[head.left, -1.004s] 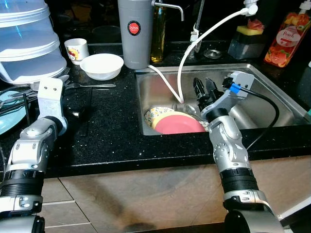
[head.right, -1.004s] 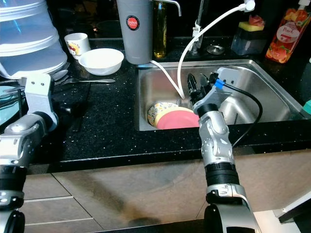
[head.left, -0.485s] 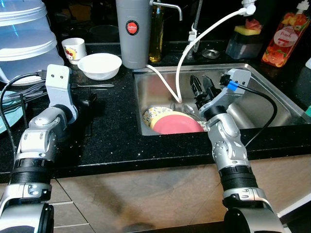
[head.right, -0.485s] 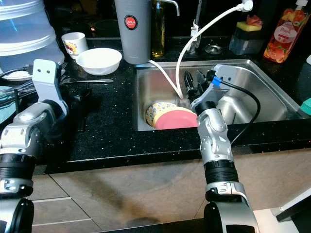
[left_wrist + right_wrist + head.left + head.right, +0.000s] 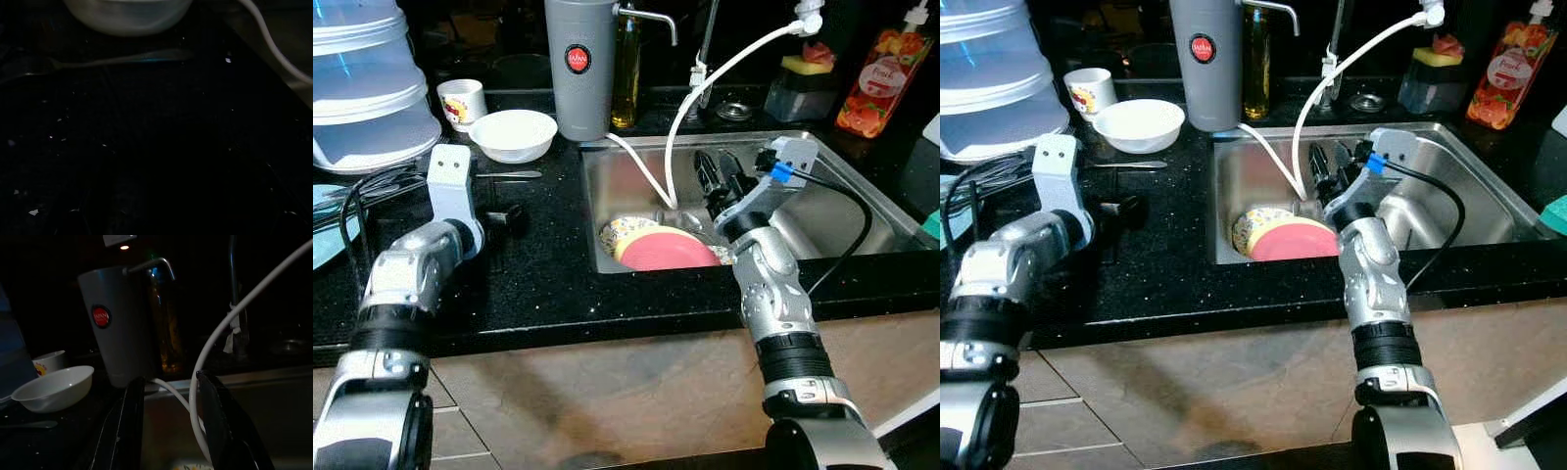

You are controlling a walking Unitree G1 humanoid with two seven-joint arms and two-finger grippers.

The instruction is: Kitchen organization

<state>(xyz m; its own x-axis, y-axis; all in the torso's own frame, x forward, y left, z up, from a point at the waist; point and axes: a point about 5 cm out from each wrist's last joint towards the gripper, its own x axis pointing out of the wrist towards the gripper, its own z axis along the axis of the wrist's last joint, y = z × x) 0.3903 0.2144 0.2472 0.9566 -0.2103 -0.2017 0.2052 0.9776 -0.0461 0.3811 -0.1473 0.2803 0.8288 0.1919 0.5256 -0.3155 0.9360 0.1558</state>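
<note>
Left eye: we see the right gripper (image 5: 718, 176) raised over the sink (image 5: 862, 211), fingers spread, pinching nothing. A pink plate (image 5: 668, 250) lies in the sink's near-left corner on a patterned plate (image 5: 619, 231), at about 7 o'clock from that gripper. A white hose (image 5: 705, 88) curves down into the sink just beside the fingers. The left gripper (image 5: 504, 217) sits low over the black counter (image 5: 548, 264), at 9 o'clock from the sink; we cannot tell whether its fingers are apart. A white bowl (image 5: 514, 133) stands at 12 o'clock from it, a spoon (image 5: 509, 174) between them, a cup (image 5: 462, 102) at 10 o'clock of the bowl. A grey canister (image 5: 579, 67) stands at the sink's far-left corner.

Right eye: same layout; a soap bottle (image 5: 1500, 76) at the far right behind the sink.

Left wrist: very dark; we make out the bowl's rim (image 5: 128, 14), the spoon (image 5: 122, 59) on the speckled counter, the hose (image 5: 274, 44).

Right wrist: two black fingers (image 5: 128, 426) stand apart, the hose (image 5: 215, 342) passing between them farther off; canister (image 5: 117, 333), bowl (image 5: 53, 387) and cup (image 5: 49, 361) beyond.
</note>
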